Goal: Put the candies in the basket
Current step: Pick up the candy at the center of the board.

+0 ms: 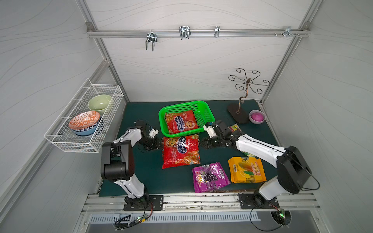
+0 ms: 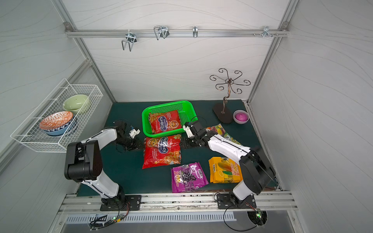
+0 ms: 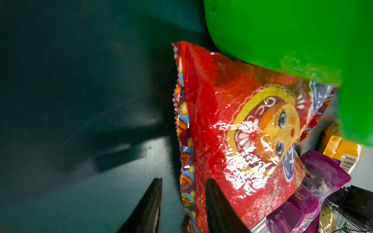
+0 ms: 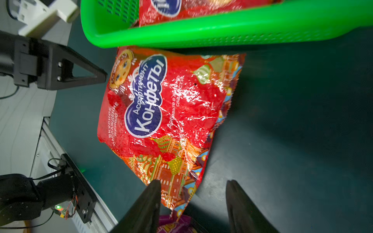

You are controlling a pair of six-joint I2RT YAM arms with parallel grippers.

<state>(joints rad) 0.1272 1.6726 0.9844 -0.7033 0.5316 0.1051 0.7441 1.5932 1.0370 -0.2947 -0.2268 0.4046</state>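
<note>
The green basket [image 1: 161, 119] stands at mid-table with one large red candy bag [image 1: 180, 122] inside. A second red bag [image 1: 180, 151] lies flat on the mat just in front of it. My left gripper [image 1: 158, 144] is open at that bag's left edge, and in the left wrist view its jaws [image 3: 184, 179] straddle the crimped edge. My right gripper [image 1: 203, 144] is open at the bag's right side, the bag's corner between its wide jaws [image 4: 193, 180]. A purple bag [image 1: 210, 177] and a yellow-orange bag [image 1: 246, 170] lie nearer the front. A small bag [image 1: 234, 127] peeks from behind the right arm.
A white wire basket [image 1: 60, 139] with bowls hangs on the left wall. A dark metal stand [image 1: 238, 115] and a pink bowl [image 1: 256, 117] sit at the back right. A rail with hooks [image 1: 184, 33] crosses the back wall.
</note>
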